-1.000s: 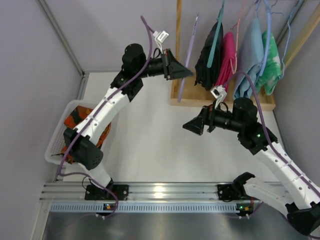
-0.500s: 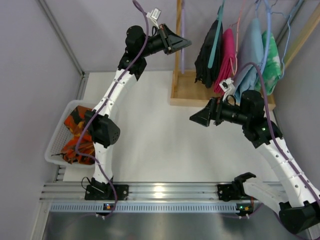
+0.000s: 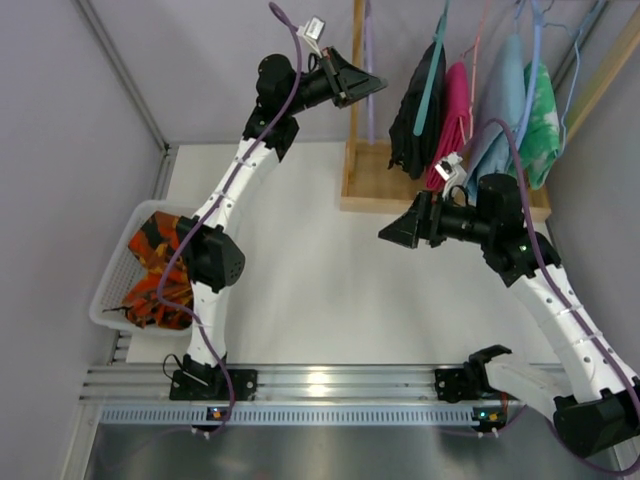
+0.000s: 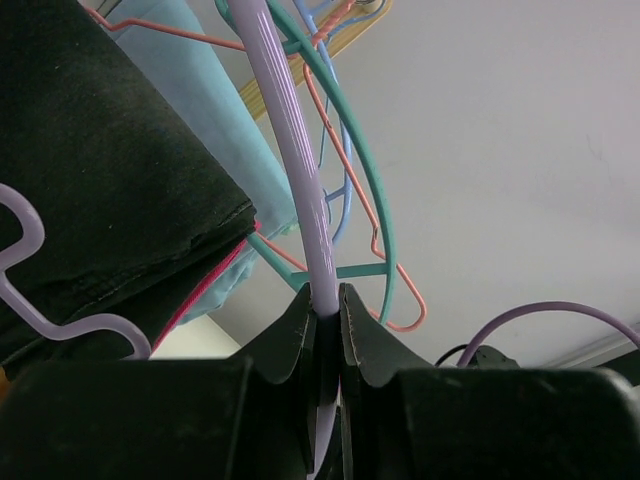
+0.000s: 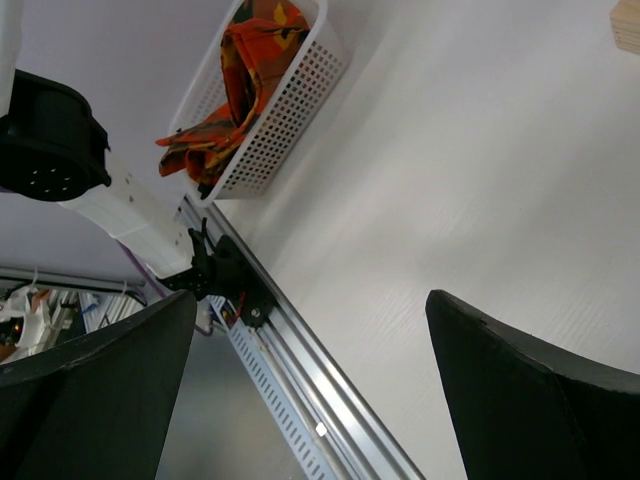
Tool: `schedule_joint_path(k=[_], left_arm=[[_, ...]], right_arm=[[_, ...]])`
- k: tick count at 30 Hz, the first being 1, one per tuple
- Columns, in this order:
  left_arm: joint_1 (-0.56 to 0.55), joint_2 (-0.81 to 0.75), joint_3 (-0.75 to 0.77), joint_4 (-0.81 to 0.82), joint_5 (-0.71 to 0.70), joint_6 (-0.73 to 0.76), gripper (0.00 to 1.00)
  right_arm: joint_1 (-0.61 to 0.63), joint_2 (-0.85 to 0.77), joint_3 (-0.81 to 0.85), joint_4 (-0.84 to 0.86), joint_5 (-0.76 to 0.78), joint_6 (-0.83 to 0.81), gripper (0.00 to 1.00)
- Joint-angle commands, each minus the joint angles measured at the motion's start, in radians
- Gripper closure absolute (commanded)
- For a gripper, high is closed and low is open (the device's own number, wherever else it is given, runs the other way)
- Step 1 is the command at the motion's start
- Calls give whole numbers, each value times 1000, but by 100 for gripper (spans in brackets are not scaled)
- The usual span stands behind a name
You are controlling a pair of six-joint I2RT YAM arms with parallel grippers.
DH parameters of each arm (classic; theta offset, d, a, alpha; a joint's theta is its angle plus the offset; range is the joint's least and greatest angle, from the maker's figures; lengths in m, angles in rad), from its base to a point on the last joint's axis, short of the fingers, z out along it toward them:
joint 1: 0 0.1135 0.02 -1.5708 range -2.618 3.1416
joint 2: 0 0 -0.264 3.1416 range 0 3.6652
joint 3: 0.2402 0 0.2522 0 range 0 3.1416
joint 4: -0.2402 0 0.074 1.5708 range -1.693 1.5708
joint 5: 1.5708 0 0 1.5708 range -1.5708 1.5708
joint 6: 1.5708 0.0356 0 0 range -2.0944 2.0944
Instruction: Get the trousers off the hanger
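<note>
Garment location: the trousers (image 3: 158, 272) lie bunched inside the white basket (image 3: 104, 300) at the left edge of the table (image 3: 320, 270), well apart from the hanger (image 3: 367, 40). The right wrist view shows the same orange print fabric (image 5: 250, 60) heaped in the basket (image 5: 290, 110), part of it draped over the near rim.

Hanger location: the hanger is bare and stands roughly upright at the far side, just beside the post of the wooden rack (image 3: 356, 100). Its upper end leaves the top of the overhead view, so it cannot be told whether the hook sits on a rail.

Left gripper (image 3: 376, 86): raised high at the far side, clenched on the hanger. In the left wrist view the fingers (image 4: 300, 320) press on both sides of the lilac bar (image 4: 290, 150), which rises from the left gripper (image 4: 325, 295) past a teal hanger (image 4: 372, 170) and a salmon wire hanger (image 4: 340, 140). A black garment (image 4: 100, 180) hangs to the left of the bar.

Right gripper (image 3: 386, 234): released, jaws spread wide, holding nothing. It hangs above the table near the rack base, pointing left. Its wrist view shows the right gripper (image 5: 310, 300) framing bare tabletop and the aluminium rail (image 5: 300, 380).

Rack contents, left to right in the overhead view: the black garment (image 3: 420, 110), a pink garment (image 3: 457, 120), a light blue garment (image 3: 498, 110), a green garment (image 3: 542, 125).
</note>
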Motion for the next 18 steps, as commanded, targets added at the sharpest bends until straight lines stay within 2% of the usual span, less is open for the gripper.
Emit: schedule_joint_path(k=[1, 10, 11, 12, 13, 15, 16, 17, 18], left_arm=[[28, -15, -47, 47, -65, -85, 98], [23, -132, -191, 52, -23, -188, 100], [23, -135, -194, 52, -22, -188, 96], [23, -139, -199, 52, -20, -187, 86], [26, -143, -202, 52, -23, -185, 60], [29, -144, -200, 52, -25, -170, 45], [34, -147, -193, 52, -22, -161, 30], [35, -150, -191, 55, -19, -153, 19], [39, -155, -191, 63, -14, -147, 13]], right_arm=[[-13, 17, 72, -9, -16, -10, 1], [-13, 22, 66, 8, -35, 8, 1], [-13, 23, 68, 9, -38, 13, 1], [-11, 29, 69, 11, -38, 16, 1], [-11, 30, 71, 14, -36, 17, 1], [-13, 36, 82, 12, -35, 21, 1], [-11, 37, 85, 11, -29, 21, 1], [-13, 37, 95, 8, -21, 7, 1], [-13, 40, 103, -6, -13, 1, 0]])
